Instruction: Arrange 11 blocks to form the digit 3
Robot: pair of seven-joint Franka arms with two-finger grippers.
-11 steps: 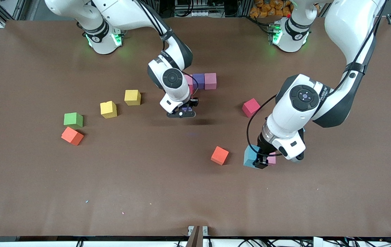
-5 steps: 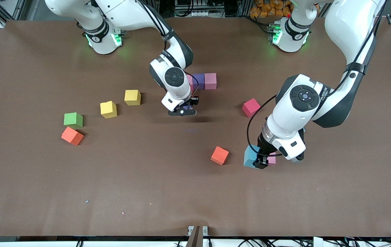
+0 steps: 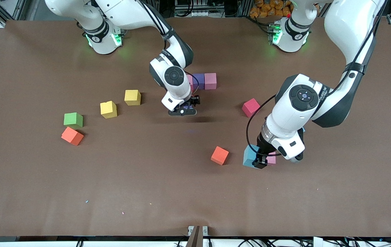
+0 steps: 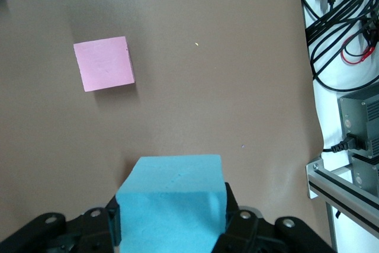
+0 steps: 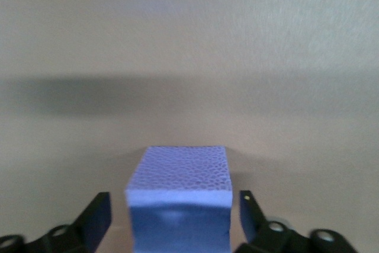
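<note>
Beside started row of pink and purple blocks, right hand released, fingers clear of purple block set there. Left hand grasps sky-blue block near table's front. Next: right hand lifts clear, left carries block to figure.

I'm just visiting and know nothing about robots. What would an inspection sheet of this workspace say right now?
Surface: brown table, with a few tiny specks.
Job's things: short row of pink and purple blocks near the bases. Lying loose are yellow blocks, a crimson block, orange blocks and a pink block.
Clutter: green cube beside an orange block.
Grippers: left gripper shut on the sky-blue block; right gripper open around the purple block, next to the row.
Cables: black cable loops off the left wrist.
Surroundings: wiring and equipment off the table's edge.
</note>
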